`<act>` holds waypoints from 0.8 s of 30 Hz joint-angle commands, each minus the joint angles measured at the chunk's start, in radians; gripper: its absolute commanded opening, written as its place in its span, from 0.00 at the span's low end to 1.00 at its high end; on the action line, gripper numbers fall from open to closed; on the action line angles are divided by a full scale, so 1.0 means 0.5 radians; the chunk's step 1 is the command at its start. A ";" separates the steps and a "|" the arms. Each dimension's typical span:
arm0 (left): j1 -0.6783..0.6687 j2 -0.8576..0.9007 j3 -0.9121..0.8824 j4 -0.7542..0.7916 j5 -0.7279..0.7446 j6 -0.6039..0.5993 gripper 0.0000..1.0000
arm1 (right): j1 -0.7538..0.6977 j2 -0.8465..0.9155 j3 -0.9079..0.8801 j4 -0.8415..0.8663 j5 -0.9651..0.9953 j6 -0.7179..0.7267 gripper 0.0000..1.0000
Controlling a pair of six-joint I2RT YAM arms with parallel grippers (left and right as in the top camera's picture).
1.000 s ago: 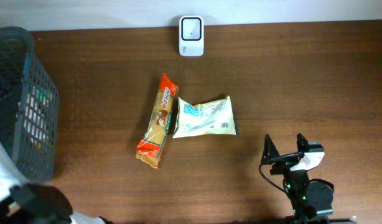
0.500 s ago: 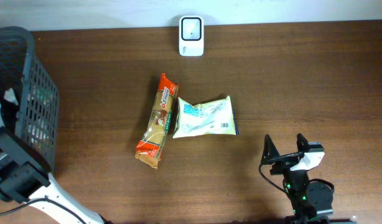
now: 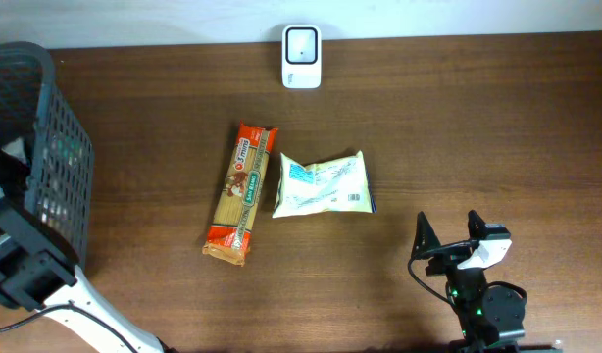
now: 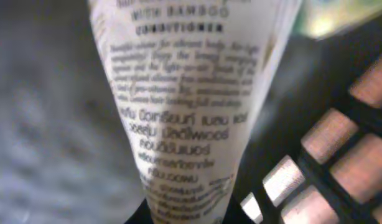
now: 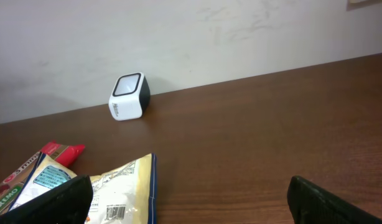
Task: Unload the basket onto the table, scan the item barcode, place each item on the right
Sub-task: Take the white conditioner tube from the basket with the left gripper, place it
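My table (image 3: 497,147), dark wood: scanner (image 3: 302,57) at 12 o'clock; pasta packet (image 3: 241,193), centre; snack bag (image 3: 324,184) just beside, its 3 o'clock; mesh basket (image 3: 36,157) at 9 o'clock.

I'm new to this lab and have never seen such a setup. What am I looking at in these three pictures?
Two robot arms work at a wooden table, and each ends in a two-finger gripper. One picture looks straight down from above. The other two come from a small camera on each wrist.

On the table lie a pasta pack and a snack bag. A white scanner stands at the far edge and a dark basket sits on the left.

The right gripper is open and empty. The left arm is at the basket. Its camera shows a white conditioner tube very close up, next to basket mesh. The pictures show that the tube is gripped.
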 commanded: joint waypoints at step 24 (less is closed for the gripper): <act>-1.409 -0.372 0.018 -0.101 0.063 -0.074 0.08 | -0.011 -0.013 -0.013 -0.008 -0.004 0.001 0.99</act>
